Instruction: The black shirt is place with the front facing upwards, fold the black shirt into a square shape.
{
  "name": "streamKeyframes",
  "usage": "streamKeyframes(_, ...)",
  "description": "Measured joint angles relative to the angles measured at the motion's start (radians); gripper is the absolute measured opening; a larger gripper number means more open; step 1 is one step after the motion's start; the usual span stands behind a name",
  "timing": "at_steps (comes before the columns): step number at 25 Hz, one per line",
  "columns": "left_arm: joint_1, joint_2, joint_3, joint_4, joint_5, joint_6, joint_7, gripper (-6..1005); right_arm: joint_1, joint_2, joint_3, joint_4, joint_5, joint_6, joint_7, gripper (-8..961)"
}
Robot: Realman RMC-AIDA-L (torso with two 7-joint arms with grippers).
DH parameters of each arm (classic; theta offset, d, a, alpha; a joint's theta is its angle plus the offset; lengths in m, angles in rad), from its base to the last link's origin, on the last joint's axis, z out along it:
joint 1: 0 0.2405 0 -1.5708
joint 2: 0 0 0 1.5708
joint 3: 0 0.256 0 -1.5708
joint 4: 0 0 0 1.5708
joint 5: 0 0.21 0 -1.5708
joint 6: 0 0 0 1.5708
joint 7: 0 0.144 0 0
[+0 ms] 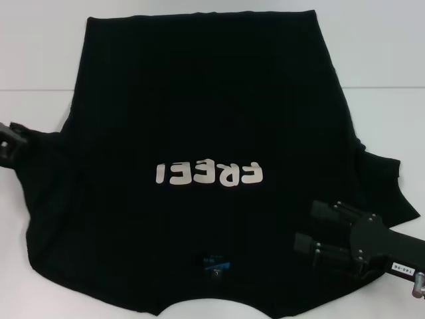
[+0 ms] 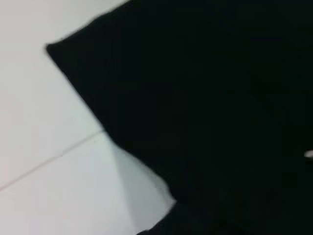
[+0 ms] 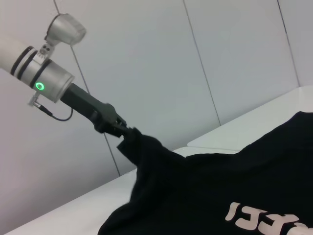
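The black shirt lies spread front-up on the white table, its white "FREE" letters and blue neck label toward the near edge. At the far left, my left gripper is shut on the shirt's sleeve. The right wrist view shows that left gripper pinching the sleeve and holding it raised off the table, the shirt draping down from it. My right gripper hovers open over the shirt's near right shoulder. The left wrist view shows only the shirt and the table.
The white table has a seam line running across it behind the sleeves. Bare table shows on both sides of the shirt. Grey wall panels stand behind the table in the right wrist view.
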Motion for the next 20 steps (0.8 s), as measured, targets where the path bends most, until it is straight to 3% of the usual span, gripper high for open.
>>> streamKeyframes(10,-0.042,-0.001,0.113,-0.002,0.000,0.121,-0.192,54,0.001,0.002,0.002,0.002,0.000,0.004,-0.022,899)
streamKeyframes(20,-0.110,-0.003,0.230,-0.047,-0.008,0.132,-0.322,56,-0.004,0.003,0.003,0.027,-0.001,0.005,-0.058,900)
